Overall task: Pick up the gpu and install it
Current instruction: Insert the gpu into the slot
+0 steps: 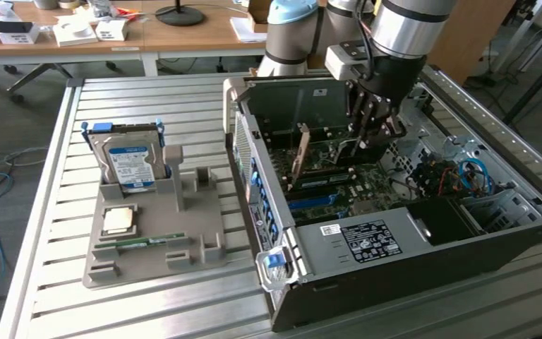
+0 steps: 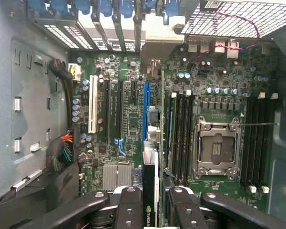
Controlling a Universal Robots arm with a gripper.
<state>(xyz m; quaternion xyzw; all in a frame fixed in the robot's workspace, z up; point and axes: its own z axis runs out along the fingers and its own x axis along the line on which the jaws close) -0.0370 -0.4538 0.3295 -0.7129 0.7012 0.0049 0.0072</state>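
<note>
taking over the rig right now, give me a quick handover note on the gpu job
pincer: down inside the open pc case, closed on the gpu.
gpu: edge-on between the fingers, over the motherboard, in line with the blue slot.
done: gpu picked up and now inside the case.
left: the install. Whether the card has reached the slot cannot be told.
aside: the hard drive sits in the grey holder on the table, to the exterior view's left of the case.
</note>
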